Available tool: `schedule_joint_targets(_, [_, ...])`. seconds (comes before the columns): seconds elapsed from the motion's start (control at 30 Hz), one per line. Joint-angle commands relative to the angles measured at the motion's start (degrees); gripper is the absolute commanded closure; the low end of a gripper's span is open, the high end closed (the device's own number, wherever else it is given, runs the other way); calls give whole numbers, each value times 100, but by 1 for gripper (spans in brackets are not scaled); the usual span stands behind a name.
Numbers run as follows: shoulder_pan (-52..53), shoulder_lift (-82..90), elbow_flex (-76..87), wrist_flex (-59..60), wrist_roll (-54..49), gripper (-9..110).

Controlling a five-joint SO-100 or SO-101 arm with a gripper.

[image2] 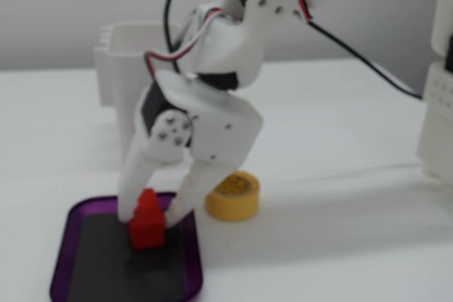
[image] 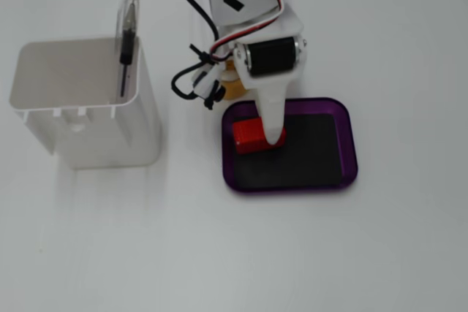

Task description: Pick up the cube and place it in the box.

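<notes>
I have the gripper (image2: 148, 218) down inside the box (image: 348, 140), its two white fingers (image2: 133, 187) standing on either side of the cube (image2: 147, 223) in a fixed view, and I read this as the placing step, right at the point of letting go. The cube (image: 250, 135) sits at the upper-left end of the tray in a fixed view looking down, over the black floor and close to the purple rim; from the side it looks level — whether its lower edge already touches the floor I cannot tell. The fingers are narrow and seem closed on the block, touching both flanks. What the next move calls for, as I see it, is a gentle spread of the fingers so the cube stays put, then a straight lift clear of the rim — no sideways drag, since the yellow tape roll (image2: 233, 196) stands just beside the box and the white bin (image: 88, 107) with its pen (image: 127, 42) is well apart.
</notes>
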Motion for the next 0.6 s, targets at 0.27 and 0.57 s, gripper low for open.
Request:
schedule_joint_targets(0.27, [-35,2760,-264,1151,44,87])
schedule_joint_targets(0.57, [-18,6144,659,2470,62,87])
